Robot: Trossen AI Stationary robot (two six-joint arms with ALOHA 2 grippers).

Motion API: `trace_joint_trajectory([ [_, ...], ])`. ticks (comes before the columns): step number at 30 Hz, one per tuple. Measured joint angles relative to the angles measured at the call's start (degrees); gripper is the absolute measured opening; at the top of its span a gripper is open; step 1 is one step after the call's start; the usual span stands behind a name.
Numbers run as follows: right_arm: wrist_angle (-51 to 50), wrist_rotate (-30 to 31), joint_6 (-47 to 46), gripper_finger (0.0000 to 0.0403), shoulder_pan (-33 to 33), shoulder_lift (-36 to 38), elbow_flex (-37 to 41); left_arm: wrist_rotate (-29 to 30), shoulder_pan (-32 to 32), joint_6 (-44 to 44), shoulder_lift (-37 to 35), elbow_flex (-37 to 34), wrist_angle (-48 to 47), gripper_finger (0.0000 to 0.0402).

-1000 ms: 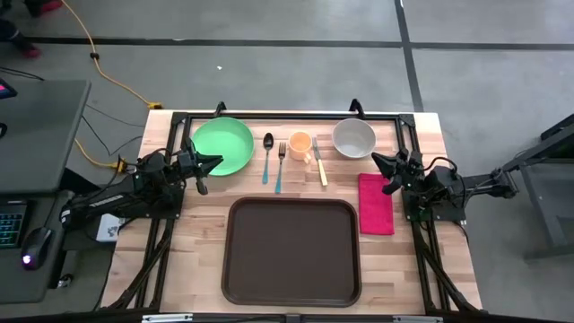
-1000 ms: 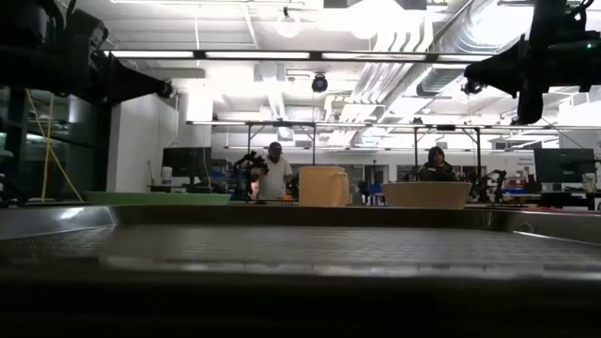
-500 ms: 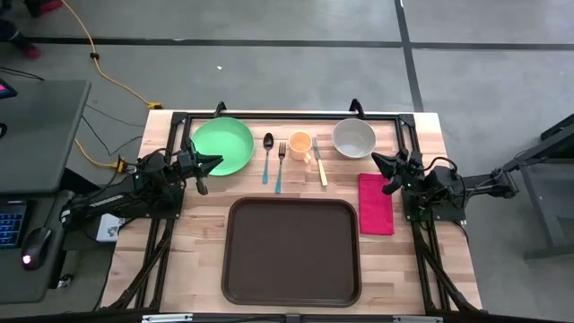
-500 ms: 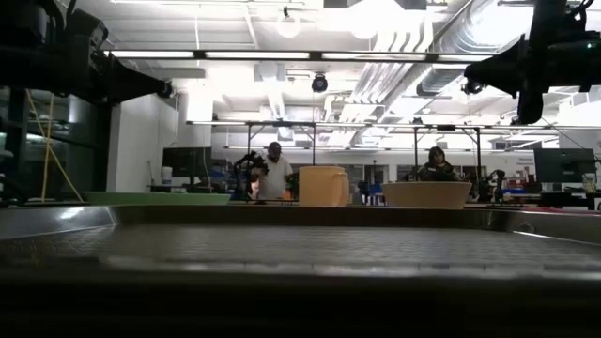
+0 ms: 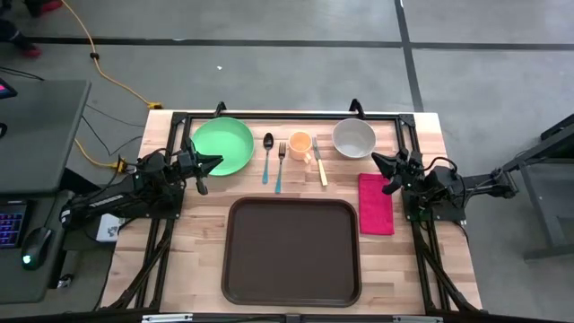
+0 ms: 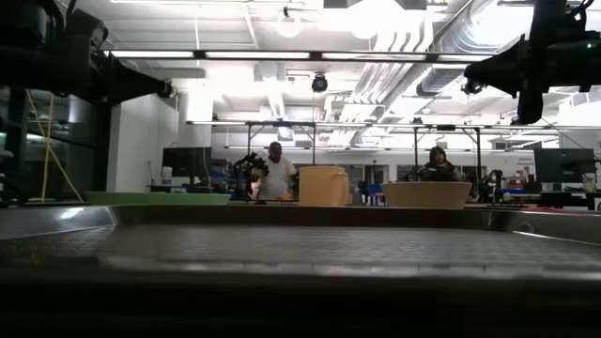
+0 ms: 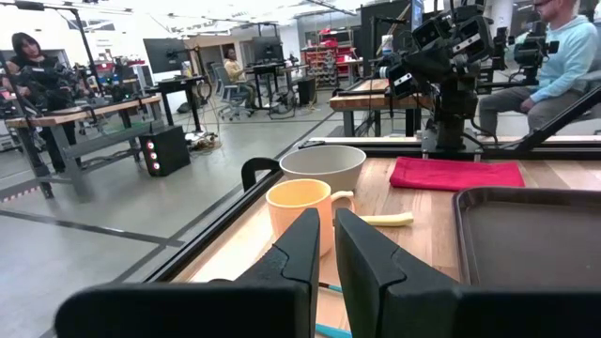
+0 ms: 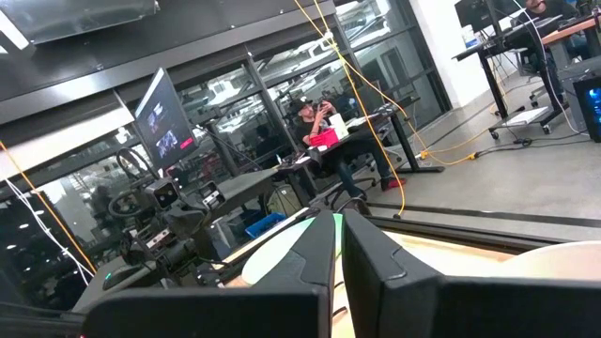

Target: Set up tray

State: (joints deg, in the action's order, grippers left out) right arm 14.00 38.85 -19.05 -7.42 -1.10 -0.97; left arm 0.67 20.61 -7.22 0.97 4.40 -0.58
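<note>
This is a large open robotics lab or workshop. In the low view, bare ceiling ducts (image 6: pixel 413 38) and long strip lights (image 6: pixel 310 54) run overhead, and people (image 6: pixel 274 174) sit at workbenches beyond the table. The left wrist view shows a polished concrete floor (image 7: pixel 113 225), more benches (image 7: pixel 70 117) carrying monitors and gear at 10 o'clock, and a seated person (image 7: pixel 554 56) at 2 o'clock. The high view shows a yellow cable (image 5: pixel 99 63) trailing across the grey floor and a desk with a keyboard (image 5: pixel 11 224) at 8 o'clock.

Overhead view looks straight down; low view skims the tray (image 5: pixel 291 251).
</note>
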Motion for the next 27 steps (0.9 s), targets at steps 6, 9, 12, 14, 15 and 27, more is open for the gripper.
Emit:
trace_joint_trajectory([
  [6,0.0,0.0,0.0,0.0000,0.0,0.0,0.0,1.9,0.0,-0.3,0.0,0.0,-0.5,0.0067],
  [9,0.0,0.0,0.0,0.0000,0.0,0.0,0.0,1.9,0.0,-0.3,0.0,0.0,-0.5,0.0067],
  [12,0.0,0.0,0.0,0.0000,0.0,0.0,0.0,1.9,0.0,-0.3,0.0,0.0,-0.5,0.0067],
  [14,0.0,0.0,0.0,0.0000,0.0,0.0,0.0,2.2,0.0,-0.3,0.0,0.0,-0.4,0.0067],
  [15,0.0,0.0,0.0,0.0000,0.0,0.0,0.0,2.7,0.0,0.0,0.0,0.0,-0.1,0.0067],
  [27,3.8,1.1,-7.0,0.0000,0.0,0.1,0.0,3.5,0.0,5.1,0.0,1.7,3.7,0.0067],
])
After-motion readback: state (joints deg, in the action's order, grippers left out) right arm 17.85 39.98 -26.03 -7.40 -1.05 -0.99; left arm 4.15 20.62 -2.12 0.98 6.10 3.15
